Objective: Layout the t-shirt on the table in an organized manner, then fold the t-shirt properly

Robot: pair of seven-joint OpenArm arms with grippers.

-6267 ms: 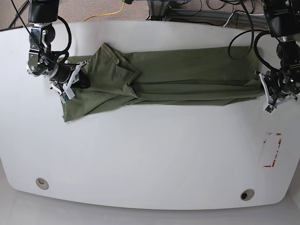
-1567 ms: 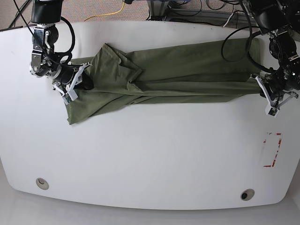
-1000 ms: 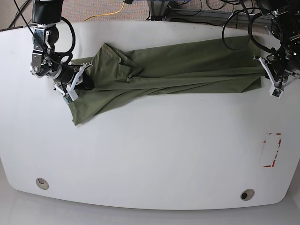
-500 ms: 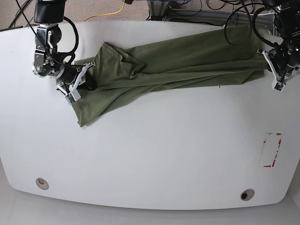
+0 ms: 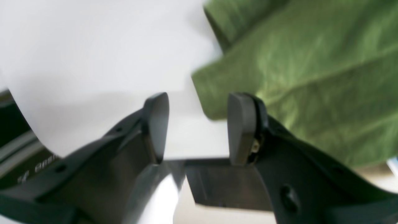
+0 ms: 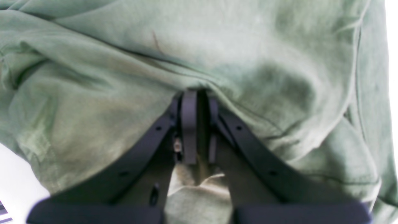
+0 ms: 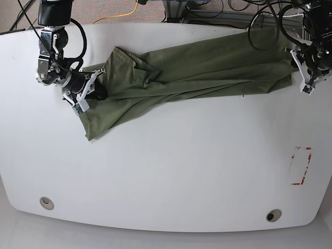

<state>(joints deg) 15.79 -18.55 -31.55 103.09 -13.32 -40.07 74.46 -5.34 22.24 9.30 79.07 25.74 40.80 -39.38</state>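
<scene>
- The job was in its layout stage: the large olive-green wrinkled cotton t-shirt lay stretched in a long, twisted band across the far half of the glossy white rounded-corner table, not yet flat enough to fold.
- The left gripper, at the base view's right edge, had its two dark pads standing apart with bare tabletop between them; nothing was in its grip.
- In the left wrist view, the green cloth's edge lay just beyond and beside the right-hand pad, and whether it brushed that pad was not clear through the blur.
- The right gripper, at the base view's left, was clamped together on a pinch of the shirt, with a sliver of fabric showing between the pads and cloth bunched all around them.
- That end of the garment trailed a loose flap toward the near side of the table, diagonal and creased.
- By my reading, the stretch was done on one side and the spreading was only half made: the cloth was long but doubled over itself.
- The next move seemed to call for the free left gripper to take a fresh hold on an edge or corner and draw the folded layers open.
- The clamped side would need to anchor its end, or the whole band would simply slide.
</scene>
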